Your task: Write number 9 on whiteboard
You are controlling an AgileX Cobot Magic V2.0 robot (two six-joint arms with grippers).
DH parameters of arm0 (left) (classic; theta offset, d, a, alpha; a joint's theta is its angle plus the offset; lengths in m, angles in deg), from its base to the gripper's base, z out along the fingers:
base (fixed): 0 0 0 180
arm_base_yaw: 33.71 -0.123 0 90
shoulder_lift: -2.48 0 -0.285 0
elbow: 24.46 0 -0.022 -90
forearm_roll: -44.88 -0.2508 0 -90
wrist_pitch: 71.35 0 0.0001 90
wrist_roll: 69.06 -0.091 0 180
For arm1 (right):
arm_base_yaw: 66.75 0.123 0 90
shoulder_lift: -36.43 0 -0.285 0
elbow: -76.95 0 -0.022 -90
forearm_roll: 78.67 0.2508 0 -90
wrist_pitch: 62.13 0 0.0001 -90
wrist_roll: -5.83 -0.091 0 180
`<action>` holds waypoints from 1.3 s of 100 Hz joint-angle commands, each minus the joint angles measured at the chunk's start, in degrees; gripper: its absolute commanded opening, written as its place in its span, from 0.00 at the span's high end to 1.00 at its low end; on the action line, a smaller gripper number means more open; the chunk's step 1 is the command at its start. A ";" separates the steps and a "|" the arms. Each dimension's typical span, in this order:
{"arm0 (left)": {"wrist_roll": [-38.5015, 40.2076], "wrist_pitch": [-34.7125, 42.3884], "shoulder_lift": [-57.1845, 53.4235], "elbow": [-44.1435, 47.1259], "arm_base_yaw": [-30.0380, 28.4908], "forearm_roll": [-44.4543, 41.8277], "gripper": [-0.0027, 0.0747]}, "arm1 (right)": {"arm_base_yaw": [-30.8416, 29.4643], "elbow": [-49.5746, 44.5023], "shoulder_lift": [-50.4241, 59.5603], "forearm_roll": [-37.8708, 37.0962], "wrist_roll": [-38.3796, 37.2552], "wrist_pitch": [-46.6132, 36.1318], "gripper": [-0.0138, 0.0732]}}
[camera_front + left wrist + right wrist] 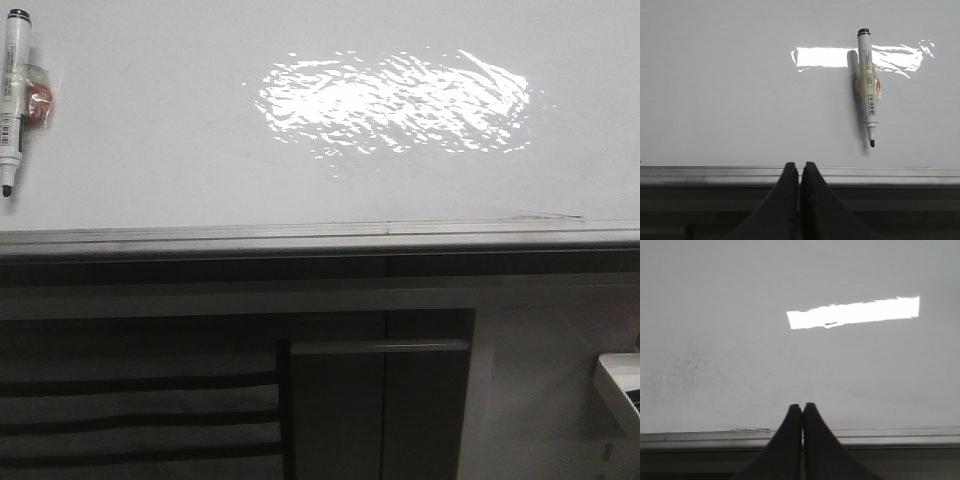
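the left claw [799, 172] is sitting clenched with nothing between its jaws, hovering over the silver edge strip [890, 175] of the whiteboard [740, 100]. the right claw [802, 415] is likewise clenched and empty at the same near edge. beyond the left claw, toward one o'clock in its wrist view, the marker [867, 90] is lying flat on the whiteboard, uncapped, black tip pointing back toward the edge strip; a taped pad is wrapping its barrel. in the front view the marker [13, 95] is resting at the ten o'clock corner. no number 9 is showing on the whiteboard; only faint smudges are appearing.

risks, as judged: a claw approaching while clenched is likely pushing the marker instead of gripping it. the round barrel is prone to rolling on the glossy surface. a grip off the taped pad is likely letting the marker twist during writing. the exposed tip dragging during pickup is leaving stray marks. glare is possibly obscuring thin strokes farther out.
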 commanded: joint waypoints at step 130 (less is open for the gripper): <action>0.12 -0.67 2.98 -17.95 -0.17 0.00 0.99 | -0.38 17.29 -5.63 -1.34 0.27 11.01 0.92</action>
